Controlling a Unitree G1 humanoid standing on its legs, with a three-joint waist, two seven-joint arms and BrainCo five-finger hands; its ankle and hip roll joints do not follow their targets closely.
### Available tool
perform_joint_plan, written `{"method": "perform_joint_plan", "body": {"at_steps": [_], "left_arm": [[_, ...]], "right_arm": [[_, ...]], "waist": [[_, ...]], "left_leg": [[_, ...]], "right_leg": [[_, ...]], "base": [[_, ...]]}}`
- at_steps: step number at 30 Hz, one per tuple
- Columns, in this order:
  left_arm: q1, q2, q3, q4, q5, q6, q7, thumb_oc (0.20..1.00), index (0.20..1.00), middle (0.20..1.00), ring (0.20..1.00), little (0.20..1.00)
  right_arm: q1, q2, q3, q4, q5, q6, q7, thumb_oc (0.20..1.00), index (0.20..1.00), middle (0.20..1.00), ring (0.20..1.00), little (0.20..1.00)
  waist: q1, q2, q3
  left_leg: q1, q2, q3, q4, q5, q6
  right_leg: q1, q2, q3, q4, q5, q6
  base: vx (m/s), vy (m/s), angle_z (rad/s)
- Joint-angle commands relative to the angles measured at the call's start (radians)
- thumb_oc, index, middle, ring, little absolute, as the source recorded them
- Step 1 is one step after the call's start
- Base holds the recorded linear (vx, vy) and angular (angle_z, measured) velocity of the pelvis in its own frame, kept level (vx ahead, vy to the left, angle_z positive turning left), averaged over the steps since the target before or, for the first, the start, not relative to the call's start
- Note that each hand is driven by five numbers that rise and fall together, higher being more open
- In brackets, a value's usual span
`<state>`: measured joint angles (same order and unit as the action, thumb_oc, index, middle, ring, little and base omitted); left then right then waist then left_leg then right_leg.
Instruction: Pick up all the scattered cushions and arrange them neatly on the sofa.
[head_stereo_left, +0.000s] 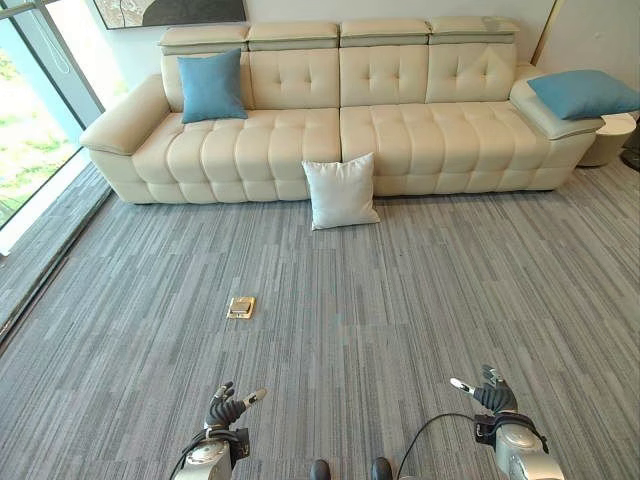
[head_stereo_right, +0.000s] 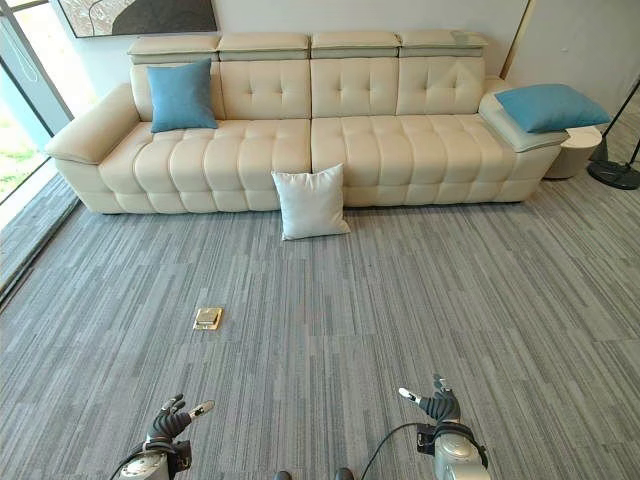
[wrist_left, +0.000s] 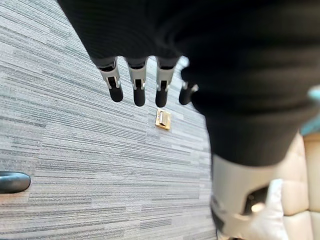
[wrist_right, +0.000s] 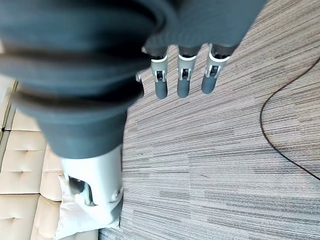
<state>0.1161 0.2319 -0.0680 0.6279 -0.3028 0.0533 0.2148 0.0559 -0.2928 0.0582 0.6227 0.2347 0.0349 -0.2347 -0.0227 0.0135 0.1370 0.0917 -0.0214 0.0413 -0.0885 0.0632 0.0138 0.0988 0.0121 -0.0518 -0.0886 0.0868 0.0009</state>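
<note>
Against sofa (head_stereo_left: 330, 140) front, white cushion (head_stereo_left: 341, 192) on carpet, awaiting pickup; left hand (head_stereo_left: 228, 408), right hand (head_stereo_left: 490, 392) released, empty.

A lounge, perhaps in an office: a long cream tufted sofa (head_stereo_left: 340, 120) at 12 o'clock against the wall, framed artwork (head_stereo_left: 170, 11) above, grey striped carpet tiles (head_stereo_left: 400, 300) with a brass floor socket (head_stereo_left: 240, 307), tall windows (head_stereo_left: 30, 110) at 10 o'clock.

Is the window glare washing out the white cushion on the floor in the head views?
Left eye view: the tall window is blown out, but the white square cushion against the cream leather sofa is evenly lit. Right eye view: little window shows, cushion stands clear of the grey striped carpet.
</note>
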Motion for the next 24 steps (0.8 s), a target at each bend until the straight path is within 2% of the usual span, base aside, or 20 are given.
{"method": "perform_joint_plan", "body": {"at_steps": [1, 24], "left_arm": [[-0.033, 0.033, 0.002, -0.005, -0.005, -0.025, 0.002, 1.000, 1.000, 1.000, 1.000, 1.000], [-0.017, 0.027, -0.019, 0.054, 0.020, 0.000, -0.018, 1.000, 1.000, 1.000, 1.000, 1.000]], "right_arm": [[-0.036, -0.017, -0.021, 0.021, -0.016, -0.010, 0.006, 1.000, 1.000, 1.000, 1.000, 1.000], [-0.022, -0.009, -0.020, 0.049, -0.018, 0.004, 0.002, 1.000, 1.000, 1.000, 1.000, 1.000]], "waist": [[-0.005, -0.007, -0.031], [-0.009, -0.001, -0.020]], "left_leg": [[0.043, -0.005, 0.048, 0.001, -0.107, -0.037], [0.045, -0.004, 0.044, 0.001, -0.107, -0.036]], "right_leg": [[0.029, -0.018, -0.016, 0.001, -0.137, 0.064], [0.033, -0.018, -0.018, 0.001, -0.140, 0.063]], "base": [[0.00, 0.000, 0.00], [0.00, 0.000, 0.00]]}}
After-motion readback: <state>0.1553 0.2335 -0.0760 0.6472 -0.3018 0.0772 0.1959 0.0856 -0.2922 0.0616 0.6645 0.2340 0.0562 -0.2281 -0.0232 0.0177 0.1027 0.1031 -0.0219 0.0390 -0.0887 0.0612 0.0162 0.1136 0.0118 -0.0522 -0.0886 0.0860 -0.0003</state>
